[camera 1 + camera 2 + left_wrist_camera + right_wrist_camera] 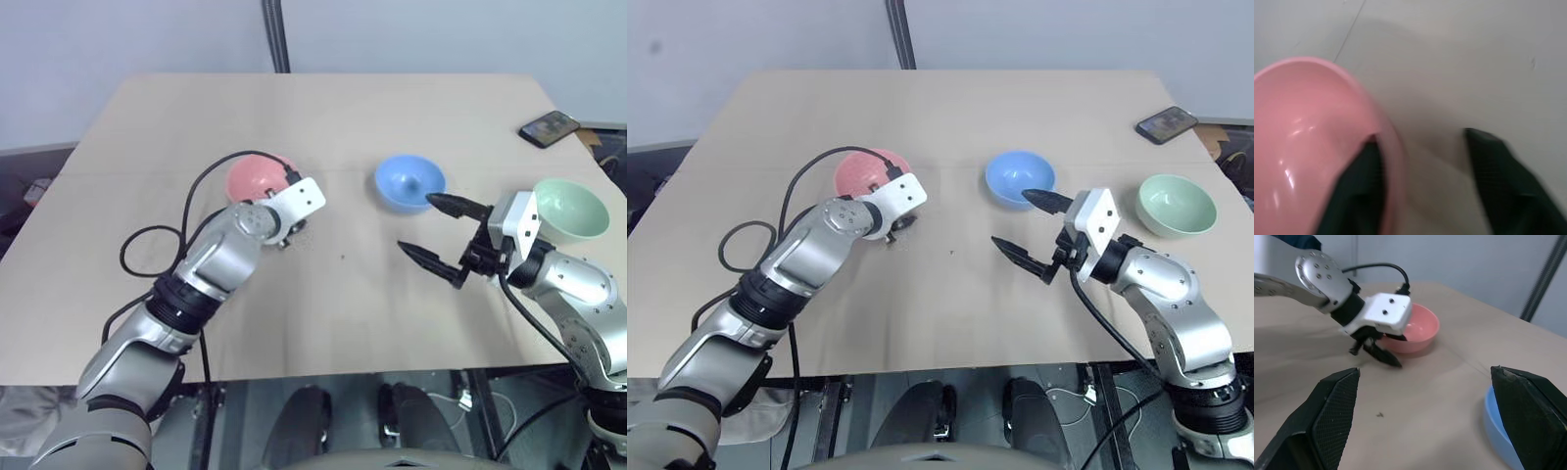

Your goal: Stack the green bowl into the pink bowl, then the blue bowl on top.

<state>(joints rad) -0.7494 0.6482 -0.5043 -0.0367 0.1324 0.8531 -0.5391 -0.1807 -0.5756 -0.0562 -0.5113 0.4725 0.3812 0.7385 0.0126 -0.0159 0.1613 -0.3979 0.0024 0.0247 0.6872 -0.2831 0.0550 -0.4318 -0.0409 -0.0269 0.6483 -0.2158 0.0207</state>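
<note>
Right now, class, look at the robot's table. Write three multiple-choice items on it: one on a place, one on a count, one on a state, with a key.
1. Which bowl stands between the other two? A pink, B blue, C green
2. How many bowls are on the table? A three, B two, C four
3. The right gripper is: A shut on a bowl, B shut and empty, C open

Key: 1 B, the blue bowl sits between the pink bowl and the green bowl. 2 A, those three, none stacked. 3 C, its fingers stand wide apart, holding nothing.
</note>
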